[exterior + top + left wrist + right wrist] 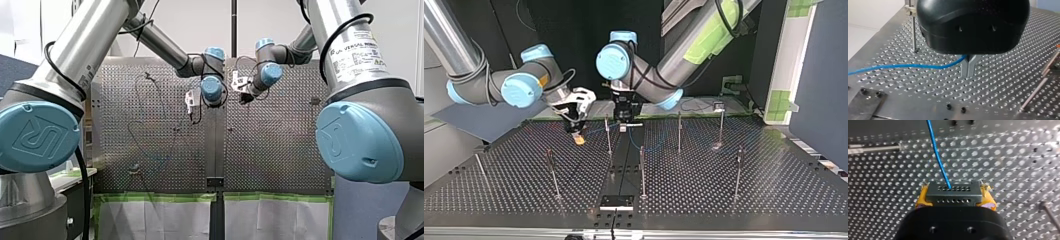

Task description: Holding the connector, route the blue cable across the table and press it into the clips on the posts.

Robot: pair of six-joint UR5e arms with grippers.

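Observation:
In the right wrist view my right gripper (955, 195) is shut with its yellow pads (921, 198) on a grey connector (953, 188) with rows of small holes. The blue cable (937, 157) leaves the connector and runs ahead over the perforated table. In the left wrist view the metal fingers (965, 68) of my left gripper (968, 74) are shut on the blue cable (905, 66) just above the table. From there the cable trails away to one side. In the top view both grippers hang near the table's middle, my right gripper (579, 137) beside my left gripper (624, 124).
Several thin upright posts stand on the perforated table (774, 190), such as one post (607, 135) between the grippers and another post (679, 132) beyond my left gripper. A post (913, 32) with a clip (909, 10) stands beside my left gripper.

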